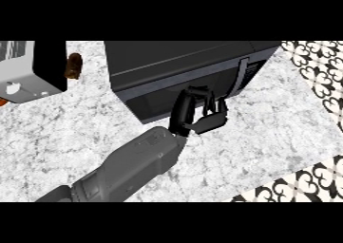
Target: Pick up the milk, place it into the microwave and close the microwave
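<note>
Head view: one hand (202,116) — fingers curled, nothing visibly held — at the microwave (181,66) front; milk hidden.

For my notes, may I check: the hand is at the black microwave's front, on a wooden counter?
Not quite: in the head view the counter is speckled grey-white stone, not wood. The hand is indeed at the black microwave's front.

microwave (181,66) blocking counter's back, open marble counter (54,137) left

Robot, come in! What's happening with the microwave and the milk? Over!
One robot hand up against the microwave front, fingers curled. Milk not in sight. Nothing in the way.
</note>
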You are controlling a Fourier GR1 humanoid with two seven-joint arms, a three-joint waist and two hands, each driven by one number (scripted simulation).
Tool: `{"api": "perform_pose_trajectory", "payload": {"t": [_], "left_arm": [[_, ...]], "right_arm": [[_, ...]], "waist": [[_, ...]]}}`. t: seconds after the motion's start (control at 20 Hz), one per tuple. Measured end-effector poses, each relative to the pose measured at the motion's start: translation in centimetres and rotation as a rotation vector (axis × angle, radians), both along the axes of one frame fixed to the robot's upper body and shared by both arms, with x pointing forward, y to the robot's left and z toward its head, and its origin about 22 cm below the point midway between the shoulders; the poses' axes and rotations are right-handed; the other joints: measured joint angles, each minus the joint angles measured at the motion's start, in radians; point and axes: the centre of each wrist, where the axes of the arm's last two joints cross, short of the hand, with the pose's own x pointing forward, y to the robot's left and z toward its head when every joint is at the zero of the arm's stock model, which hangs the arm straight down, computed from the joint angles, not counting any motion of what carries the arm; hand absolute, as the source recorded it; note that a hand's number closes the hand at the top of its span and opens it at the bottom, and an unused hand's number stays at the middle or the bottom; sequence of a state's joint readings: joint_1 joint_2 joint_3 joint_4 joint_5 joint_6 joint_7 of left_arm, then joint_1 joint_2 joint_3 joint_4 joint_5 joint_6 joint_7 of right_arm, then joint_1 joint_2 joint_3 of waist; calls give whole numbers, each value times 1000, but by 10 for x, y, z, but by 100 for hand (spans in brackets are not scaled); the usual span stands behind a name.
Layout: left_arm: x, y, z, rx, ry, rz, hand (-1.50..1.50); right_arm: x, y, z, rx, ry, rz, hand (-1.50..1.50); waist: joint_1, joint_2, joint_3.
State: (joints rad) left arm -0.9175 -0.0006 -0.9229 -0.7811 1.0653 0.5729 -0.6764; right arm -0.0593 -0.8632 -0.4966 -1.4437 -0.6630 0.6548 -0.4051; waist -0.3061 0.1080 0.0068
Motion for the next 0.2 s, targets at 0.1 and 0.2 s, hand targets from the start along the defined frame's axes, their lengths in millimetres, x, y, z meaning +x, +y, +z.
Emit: {"api": "perform_pose_trajectory", "payload": {"t": [0.1, 0.2], "left_arm": [[0, 0, 0, 1, -4, -5, 150], [0, -1, 0, -2, -6, -6, 150]], "right_arm": [[2, -1, 3, 0, -1, 2, -150], [3, -3, 6, 0, -4, 1, -150]], "waist": [[2, 0, 0], [3, 1, 0]]}}
